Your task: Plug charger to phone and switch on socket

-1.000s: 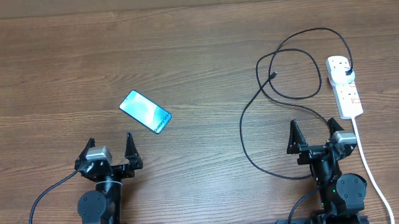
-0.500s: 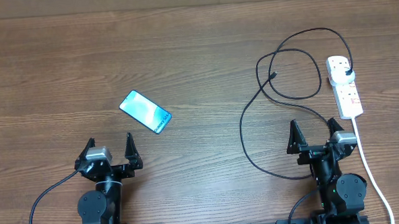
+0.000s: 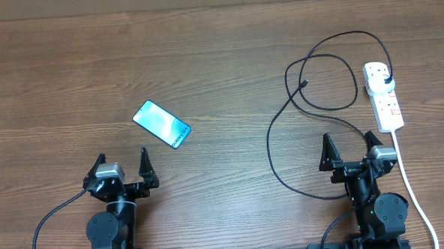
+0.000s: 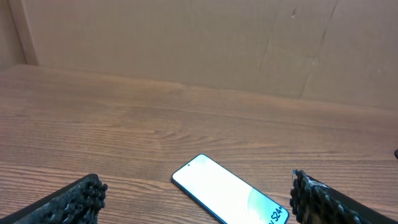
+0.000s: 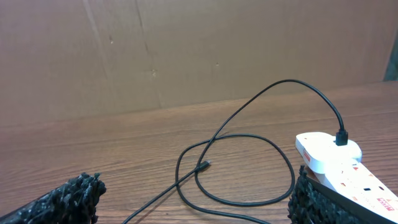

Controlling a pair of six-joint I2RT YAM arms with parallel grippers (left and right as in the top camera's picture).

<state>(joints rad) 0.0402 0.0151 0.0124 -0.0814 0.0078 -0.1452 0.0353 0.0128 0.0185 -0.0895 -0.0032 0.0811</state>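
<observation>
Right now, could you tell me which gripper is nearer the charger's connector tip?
Right. The right gripper sits short of the connector tip; the left gripper is far off, by the phone.

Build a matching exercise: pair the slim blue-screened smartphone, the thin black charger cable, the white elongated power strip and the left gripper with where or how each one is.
Column one:
1. slim blue-screened smartphone
2. thin black charger cable
3. white elongated power strip
4. left gripper

Column two:
A. open, holding nothing
B. far right, cable plugged into its far end
C. looped, small tip lying free
D. lying flat, left of centre, nothing plugged in

Pairs: 1-D, 2-C, 3-B, 4-A
</observation>
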